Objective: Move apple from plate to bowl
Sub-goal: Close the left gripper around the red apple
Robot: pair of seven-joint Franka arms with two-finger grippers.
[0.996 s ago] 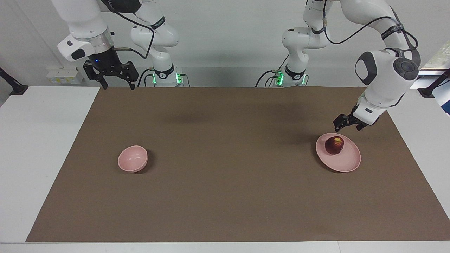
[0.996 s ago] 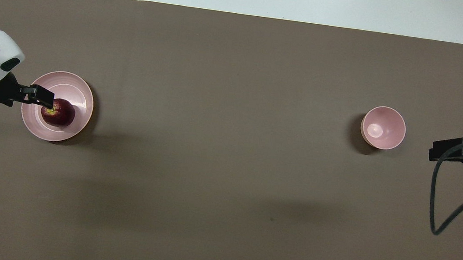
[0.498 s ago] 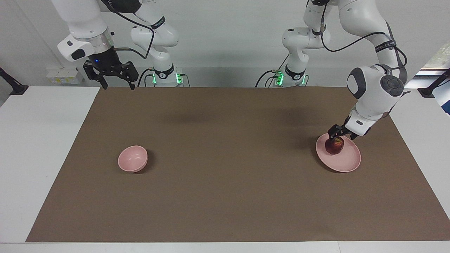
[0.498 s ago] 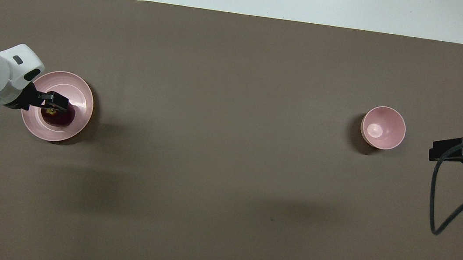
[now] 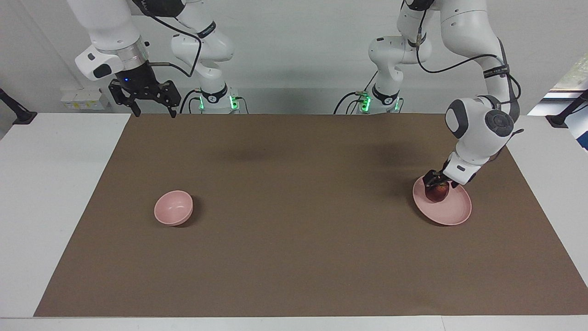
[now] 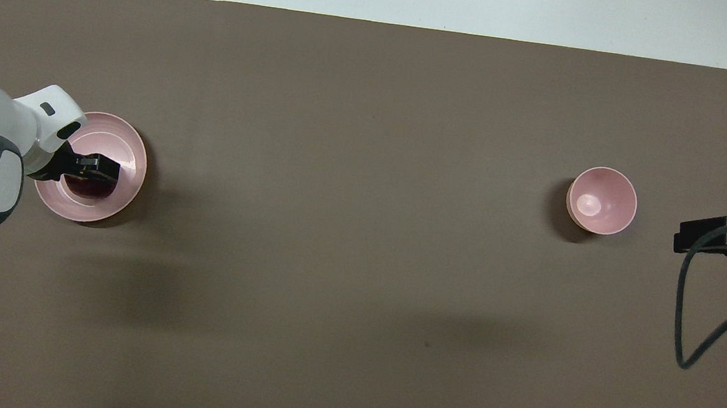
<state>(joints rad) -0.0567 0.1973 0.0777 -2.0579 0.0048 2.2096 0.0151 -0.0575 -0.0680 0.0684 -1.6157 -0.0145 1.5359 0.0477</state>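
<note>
We have brought the left gripper (image 5: 436,185) down onto the apple (image 5: 438,194) over the last second; earlier it hung above the plate's (image 5: 455,212) rim, at the right of the facing frame. Its fingers now straddle the fruit, but we cannot tell whether they have closed on it. The apple sits on the plate, so the grasp is, we judge, just about to complete and the carry has not begun. The bowl (image 5: 173,208) stands well apart at the left of that frame, unchanged. The right gripper (image 5: 151,108) waits at the upper left, fingers spread. Plate and bowl look smooth, glossy pink; the apple is round, dark red; the worktop (image 5: 285,257) is flat brown.
</note>
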